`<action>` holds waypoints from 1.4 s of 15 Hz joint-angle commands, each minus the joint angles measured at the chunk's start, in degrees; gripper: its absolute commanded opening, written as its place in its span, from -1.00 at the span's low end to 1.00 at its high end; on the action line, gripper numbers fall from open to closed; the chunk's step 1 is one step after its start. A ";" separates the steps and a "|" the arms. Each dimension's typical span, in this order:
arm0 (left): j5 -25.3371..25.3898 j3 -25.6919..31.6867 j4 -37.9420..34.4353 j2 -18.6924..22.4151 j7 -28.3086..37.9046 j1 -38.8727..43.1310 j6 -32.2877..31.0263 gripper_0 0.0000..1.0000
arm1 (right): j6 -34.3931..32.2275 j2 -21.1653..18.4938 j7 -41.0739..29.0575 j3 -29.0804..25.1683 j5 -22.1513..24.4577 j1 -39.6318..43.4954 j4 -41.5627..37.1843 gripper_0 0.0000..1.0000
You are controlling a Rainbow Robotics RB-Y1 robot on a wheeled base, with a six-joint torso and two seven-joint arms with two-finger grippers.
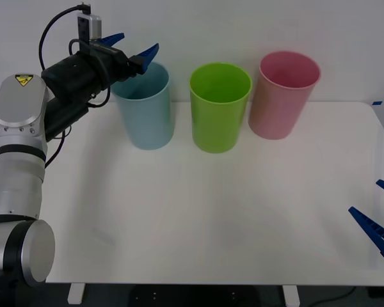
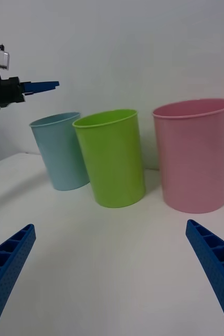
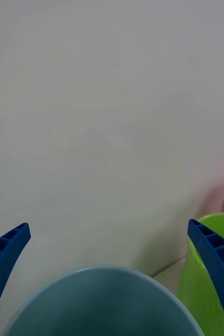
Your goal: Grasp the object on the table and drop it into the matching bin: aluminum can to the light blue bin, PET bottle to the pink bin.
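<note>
The light blue bin stands at the back left of the white table, with the pink bin at the back right. My left gripper hovers open just above the light blue bin's near-left rim, with nothing between its fingers. The left wrist view looks past that gripper down at the bin's mouth. My right gripper stands open and empty high over the table's right edge, facing the bins. The aluminum can and the PET bottle are out of view.
A lime green bin stands between the light blue and pink bins, close to both. A white wall rises right behind the row. The wide tabletop in front of the bins is bare white surface.
</note>
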 commanded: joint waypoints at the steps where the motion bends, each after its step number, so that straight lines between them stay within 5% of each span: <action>1: 1.14 0.32 -0.01 0.06 -0.16 0.34 -0.38 1.00 | 0.00 0.00 0.00 0.00 0.00 0.00 0.00 1.00; 7: 10.63 1.11 -2.47 2.70 -2.10 5.17 -5.75 1.00 | 0.00 0.00 0.00 0.00 0.00 0.00 0.00 1.00; 21: 28.91 8.93 -24.36 11.40 -5.88 36.29 -18.93 1.00 | 0.00 0.00 0.00 0.00 0.00 0.00 0.00 1.00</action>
